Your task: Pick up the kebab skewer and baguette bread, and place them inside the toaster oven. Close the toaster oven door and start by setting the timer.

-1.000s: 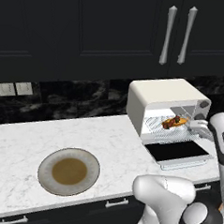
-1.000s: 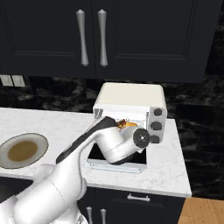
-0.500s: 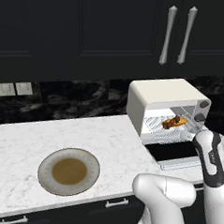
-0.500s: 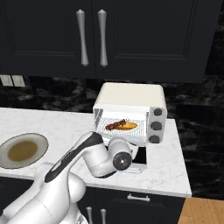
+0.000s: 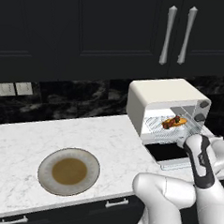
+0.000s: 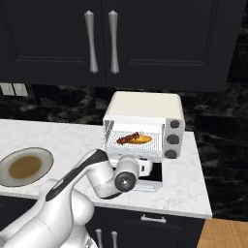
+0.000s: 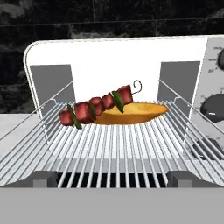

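Black upper cabinets with long silver handles over a black marbled backsplash. White marble counter runs below, dark drawer fronts under its edge. White arm bends low in front of the counter, its wrist raised above the counter just before the oven; in the left base view the forearm with its dark stripe rises at the oven's front right. Oven, cream-white with a rounded top, sits on the counter toward the right end, three dark knobs down its right side. Door is folded down flat in front of the opening, dark glass facing up, partly hidden behind the arm. Round plate with a brown centre lies on the counter well left of the oven, nothing on it. Two wall outlets on the backsplash at far left. Wire rack spans the oven cavity, seen head-on and close in the hand view. Baguette, a golden-orange oval, lies on the rack toward the back, long axis side to side. Skewer, with red chunks and green pieces, lies tilted across the baguette's front left, touching it, its hooked wire end up at the right and its lower end down on the rack at left. Jaws stand wide apart with nothing between them, outside the cavity.
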You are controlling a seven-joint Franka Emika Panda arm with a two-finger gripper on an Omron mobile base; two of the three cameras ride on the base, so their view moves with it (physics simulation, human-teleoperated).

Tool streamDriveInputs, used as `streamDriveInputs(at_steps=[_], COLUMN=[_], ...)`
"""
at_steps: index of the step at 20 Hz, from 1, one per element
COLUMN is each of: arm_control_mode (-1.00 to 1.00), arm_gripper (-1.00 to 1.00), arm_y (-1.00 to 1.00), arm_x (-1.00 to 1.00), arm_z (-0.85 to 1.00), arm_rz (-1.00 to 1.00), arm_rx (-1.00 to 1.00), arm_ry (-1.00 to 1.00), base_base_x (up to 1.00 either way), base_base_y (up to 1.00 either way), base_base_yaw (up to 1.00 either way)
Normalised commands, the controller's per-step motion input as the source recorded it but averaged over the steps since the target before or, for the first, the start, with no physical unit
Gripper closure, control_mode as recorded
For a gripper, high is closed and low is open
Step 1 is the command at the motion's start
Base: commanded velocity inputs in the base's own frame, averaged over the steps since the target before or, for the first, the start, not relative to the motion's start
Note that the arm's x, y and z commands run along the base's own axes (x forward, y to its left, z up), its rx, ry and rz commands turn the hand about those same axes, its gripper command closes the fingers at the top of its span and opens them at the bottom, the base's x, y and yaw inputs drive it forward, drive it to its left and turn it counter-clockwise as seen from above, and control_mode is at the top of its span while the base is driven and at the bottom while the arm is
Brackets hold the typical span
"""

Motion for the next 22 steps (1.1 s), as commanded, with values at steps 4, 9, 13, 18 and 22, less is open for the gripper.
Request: streamDriveInputs(at_steps=[4,9,13,18,22], arm_control_mode=[-1.00,-1.00,-1.00,-1.00,-1.00], arm_gripper=[-1.00,-1.00,-1.00,-1.00,-1.00], arm_y=[0.00,0.00,0.00,0.00,0.00], arm_x=[0.00,0.03,0.03,0.00,0.00], arm_z=[-0.10,0.00,0.09,-0.01,-0.16], arm_rz=[-0.01,-0.03,-0.05,-0.09,-0.10], arm_rx=[-0.16,-0.03,-0.01,0.05,0.04], arm_ry=[0.00,0.01,0.05,0.00,0.00], base_base_x=[0.00,0.00,0.00,0.00,0.00], base_base_y=[0.00,0.00,0.00,0.00,0.00], base_base_yaw=[0.00,0.00,0.00,0.00,0.00])
